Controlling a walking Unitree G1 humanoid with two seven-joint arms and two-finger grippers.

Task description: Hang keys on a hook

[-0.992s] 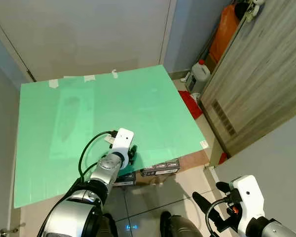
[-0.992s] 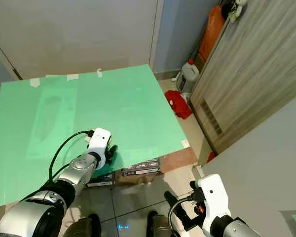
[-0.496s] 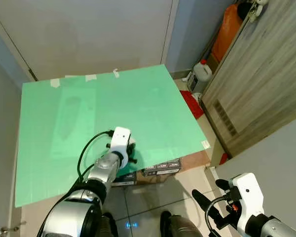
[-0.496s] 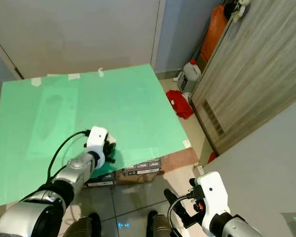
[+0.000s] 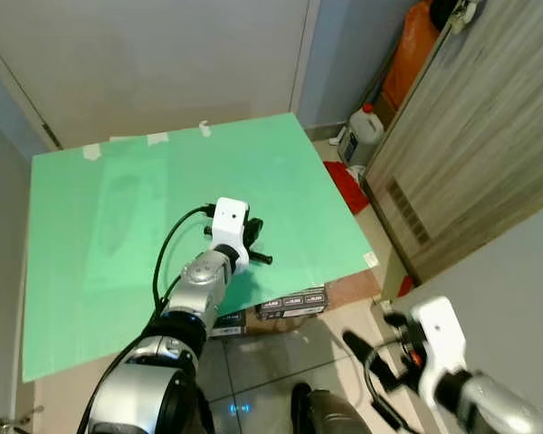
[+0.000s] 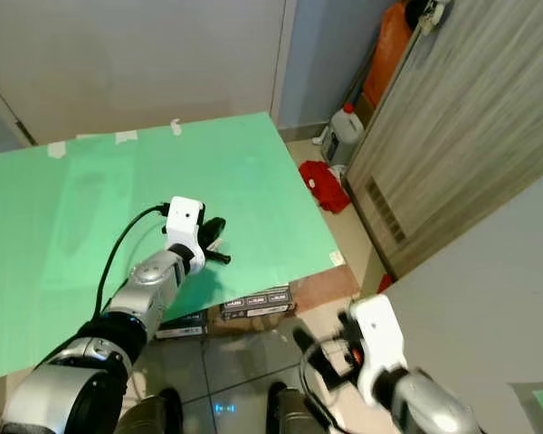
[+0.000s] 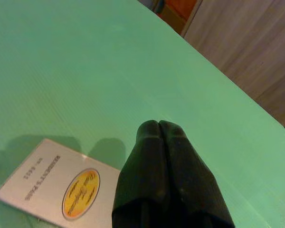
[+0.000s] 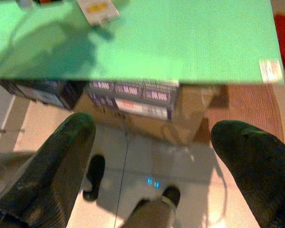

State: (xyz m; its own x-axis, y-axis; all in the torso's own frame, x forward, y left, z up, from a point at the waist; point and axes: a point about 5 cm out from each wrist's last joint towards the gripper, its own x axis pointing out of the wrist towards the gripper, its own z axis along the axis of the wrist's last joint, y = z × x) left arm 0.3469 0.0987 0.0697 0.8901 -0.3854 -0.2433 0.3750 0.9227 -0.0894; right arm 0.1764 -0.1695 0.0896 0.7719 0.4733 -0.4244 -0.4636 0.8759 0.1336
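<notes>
The left gripper (image 5: 256,242) hangs over the green board (image 5: 145,181) near its near edge, black fingers (image 7: 161,156) pressed tight together, and just beside them a white tag (image 7: 61,189) with a yellow oval lies flat on the green. No keys can be made out. Low on the right, the right gripper (image 8: 161,142) hovers above the floor with fingers spread wide, boxes (image 8: 133,95) under the board's near edge ahead of it.
</notes>
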